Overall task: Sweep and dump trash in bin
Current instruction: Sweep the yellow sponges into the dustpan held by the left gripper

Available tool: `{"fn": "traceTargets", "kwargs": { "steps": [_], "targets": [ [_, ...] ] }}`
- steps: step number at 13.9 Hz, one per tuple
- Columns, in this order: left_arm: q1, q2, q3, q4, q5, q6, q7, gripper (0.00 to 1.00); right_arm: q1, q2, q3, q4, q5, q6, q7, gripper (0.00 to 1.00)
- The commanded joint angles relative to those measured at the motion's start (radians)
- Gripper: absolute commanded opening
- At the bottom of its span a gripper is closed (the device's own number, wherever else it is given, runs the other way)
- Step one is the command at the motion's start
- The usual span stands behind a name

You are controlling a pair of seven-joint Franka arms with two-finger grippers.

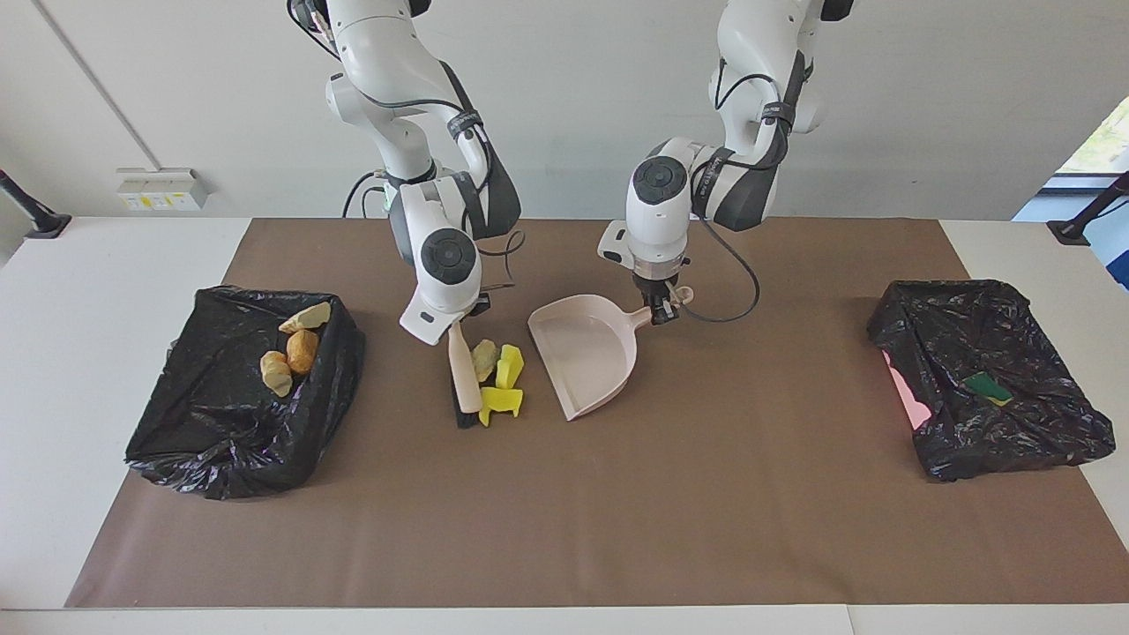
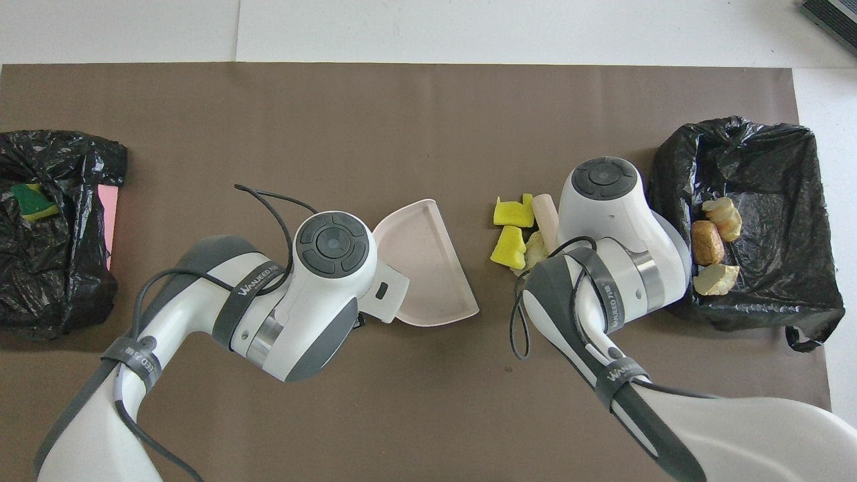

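Note:
My right gripper (image 1: 459, 323) is shut on the wooden handle of a small brush (image 1: 464, 375) whose dark bristles rest on the brown mat. Beside the brush, on the dustpan's side, lie two yellow sponge scraps (image 1: 505, 384) (image 2: 510, 227) and a pale chunk (image 1: 483, 357) (image 2: 535, 250) of the trash. The pink dustpan (image 1: 586, 353) (image 2: 428, 261) has its straight open lip turned toward them, a short gap away. My left gripper (image 1: 660, 312) is shut on the dustpan's handle. Three tan-orange chunks (image 1: 295, 348) (image 2: 711, 244) lie in the black-lined bin (image 1: 220, 441) (image 2: 776, 174) at the right arm's end.
A second black-lined bin (image 1: 1014, 432) (image 2: 60, 268) sits at the left arm's end, holding a green-and-yellow sponge piece (image 1: 988, 386) (image 2: 30, 201), with a pink patch (image 1: 908, 392) at its inner edge. The brown mat (image 1: 564, 529) covers the table's middle.

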Motion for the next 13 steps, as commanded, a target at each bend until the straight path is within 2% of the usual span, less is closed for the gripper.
{"fn": "traceTargets", "kwargs": {
  "steps": [1,4,6,8,10,13],
  "targets": [
    [-0.018,-0.038,0.010,-0.057,0.022,0.028,0.013,0.00,0.053,-0.008,0.008,-0.008,0.156,0.026,-0.046,0.00],
    [-0.014,-0.038,0.012,-0.059,0.022,0.034,0.013,0.00,0.082,-0.014,0.008,-0.010,0.336,0.028,-0.124,0.00],
    [-0.004,-0.036,0.012,-0.057,0.022,0.040,0.015,0.00,0.082,-0.017,0.017,-0.001,0.434,0.020,-0.112,0.00],
    [0.005,-0.036,0.013,-0.057,0.022,0.050,0.042,0.00,0.067,-0.051,0.018,0.013,0.426,0.008,-0.080,0.00],
    [0.031,-0.031,0.012,-0.056,0.022,0.053,0.111,0.00,0.022,-0.110,0.002,0.006,0.404,-0.056,-0.039,0.00],
    [0.071,-0.021,0.012,-0.041,0.021,0.059,0.222,0.00,-0.022,-0.207,0.005,0.009,0.269,-0.171,0.067,0.00]
  ]
}}
